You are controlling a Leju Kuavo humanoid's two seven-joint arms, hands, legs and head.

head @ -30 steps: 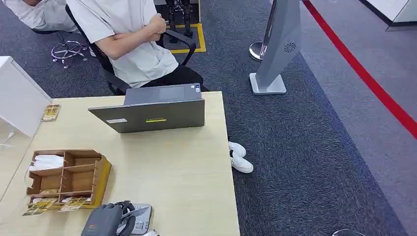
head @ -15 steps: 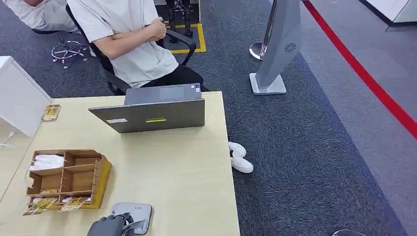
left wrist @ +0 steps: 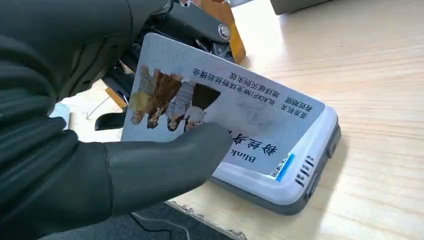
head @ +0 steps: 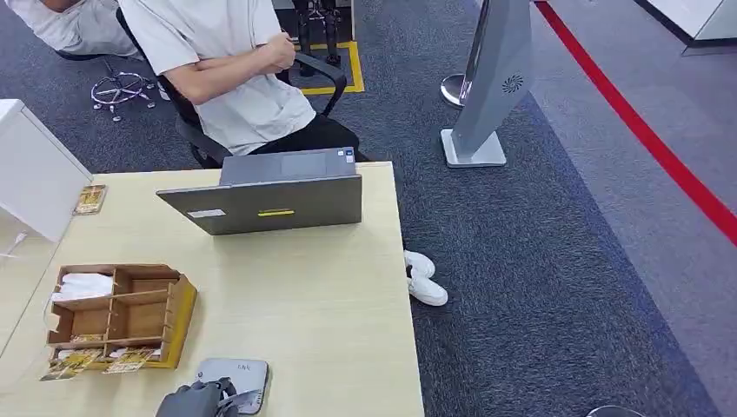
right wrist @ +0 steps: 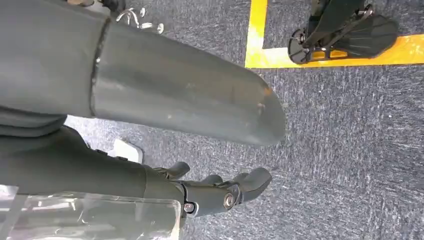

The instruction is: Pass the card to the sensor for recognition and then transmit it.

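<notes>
Our left hand [left wrist: 75, 165] pinched the card [left wrist: 220, 107] flat over the sensor [left wrist: 295, 170] beneath it, so the reader could register it.

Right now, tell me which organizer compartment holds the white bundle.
The far-left compartment of the wooden organizer, farthest from the left hand, holds the white bundle; its neighbour on the right looks empty.

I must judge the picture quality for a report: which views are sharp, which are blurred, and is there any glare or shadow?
Head view: evenly lit and sharp; the laptop casts a soft shadow on the table. Left wrist view: the card print is readable, the left hand close and soft-edged. Right wrist view: the right hand is fairly sharp, the carpet sharp.
</notes>
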